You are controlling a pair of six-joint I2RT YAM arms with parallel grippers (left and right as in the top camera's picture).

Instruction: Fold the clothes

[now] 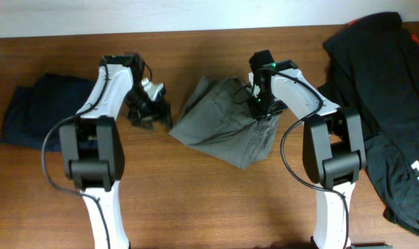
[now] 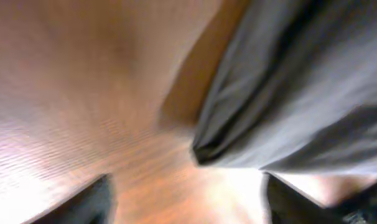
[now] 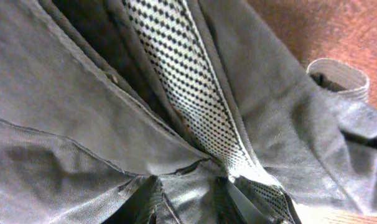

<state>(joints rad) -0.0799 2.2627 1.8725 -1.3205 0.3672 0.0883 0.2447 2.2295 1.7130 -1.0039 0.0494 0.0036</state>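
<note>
- I take the grey garment as my landmark: it lies crumpled in the middle of the counter, roughly folded into a slanted wedge.
- My right tool sits on the garment's upper right edge, pressed down into the cloth.
- On the right wrist camera that tool is narrow, its two dark fingers part open over the grey fabric.
- A strip of white mesh lining with black dots runs through the opened folds right down to those fingers.
- A pale ribbed band curls just past the garment's edge, with bare wood behind it.
- My left tool is just off the garment's left corner, low over the counter.
- The left wrist picture is blurred, but the left tool stands wide, with only wood between its tips and nothing held.
- The grey garment's edge fills that view's right side, close ahead of the fingers.
- A navy garment lies well to the left of the grey one, beyond the left arm.
- A black garment sprawls well to its right, beyond the right arm, reaching the counter's edge.
</note>
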